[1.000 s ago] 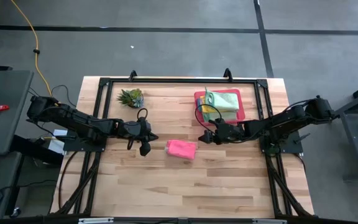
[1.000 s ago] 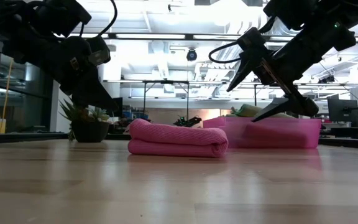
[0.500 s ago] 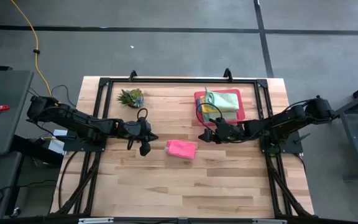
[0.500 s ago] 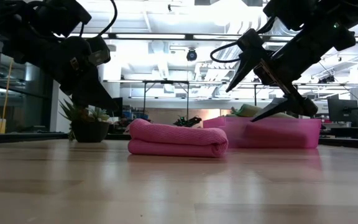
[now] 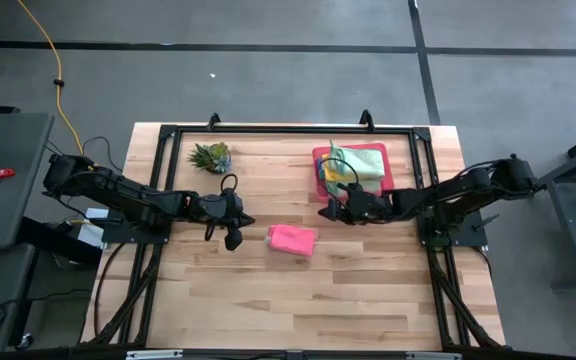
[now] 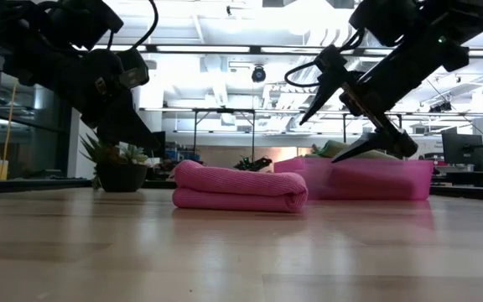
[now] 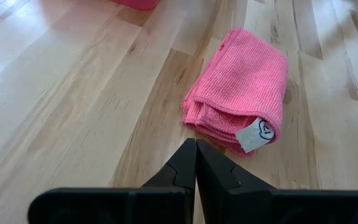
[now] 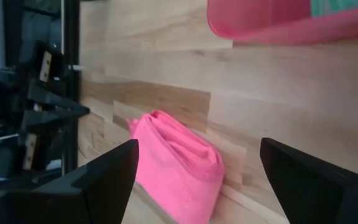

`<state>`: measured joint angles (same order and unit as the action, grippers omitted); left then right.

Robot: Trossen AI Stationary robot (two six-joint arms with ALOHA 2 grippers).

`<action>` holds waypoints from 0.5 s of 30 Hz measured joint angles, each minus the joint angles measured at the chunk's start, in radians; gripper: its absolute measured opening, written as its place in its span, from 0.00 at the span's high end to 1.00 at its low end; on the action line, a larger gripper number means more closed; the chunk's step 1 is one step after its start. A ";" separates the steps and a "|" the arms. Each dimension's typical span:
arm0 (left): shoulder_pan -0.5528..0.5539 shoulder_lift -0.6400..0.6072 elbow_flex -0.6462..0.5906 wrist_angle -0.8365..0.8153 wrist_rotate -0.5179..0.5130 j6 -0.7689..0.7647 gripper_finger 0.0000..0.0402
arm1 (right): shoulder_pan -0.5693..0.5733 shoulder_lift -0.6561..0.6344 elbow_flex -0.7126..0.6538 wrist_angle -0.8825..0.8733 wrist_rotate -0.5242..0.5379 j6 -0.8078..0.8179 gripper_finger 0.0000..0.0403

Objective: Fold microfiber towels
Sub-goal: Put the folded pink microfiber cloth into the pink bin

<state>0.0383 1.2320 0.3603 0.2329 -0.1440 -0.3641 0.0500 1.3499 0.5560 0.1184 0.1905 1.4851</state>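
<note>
A folded pink towel (image 5: 292, 240) lies on the table's middle; it also shows in the low view (image 6: 237, 189) and the left wrist view (image 7: 241, 87), with a white tag at its near corner. My left gripper (image 5: 233, 238) is shut and empty, just left of the towel. My right gripper (image 5: 330, 210) is open and empty, above the table between the pink towel and the pink tray (image 5: 317, 160). The tray holds a pile of folded towels, a light green one (image 5: 365, 160) on top and yellow (image 5: 338, 176) showing beneath.
A small spiky plant (image 5: 211, 156) stands at the far left of the table. A black frame (image 5: 268, 130) runs round the table's far and side edges. Bare wood lies in front of the pink towel toward the near edge.
My right gripper has gone a little toward the table's far edge and the tray and has stayed open. The pink towel has not moved.
</note>
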 joint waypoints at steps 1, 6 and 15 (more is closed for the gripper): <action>0.000 0.000 0.000 0.000 -0.001 0.000 1.00 | -0.006 0.000 0.000 0.006 0.001 0.000 0.19; 0.000 0.000 0.000 0.000 -0.016 0.000 1.00 | -0.030 0.017 0.000 0.054 0.032 0.003 0.19; 0.000 0.000 0.000 -0.002 -0.026 0.000 1.00 | -0.034 0.205 0.000 0.299 -0.012 0.069 0.19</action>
<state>0.0387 1.2323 0.3599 0.2307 -0.1696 -0.3637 0.0158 1.5544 0.5564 0.4170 0.1784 1.5537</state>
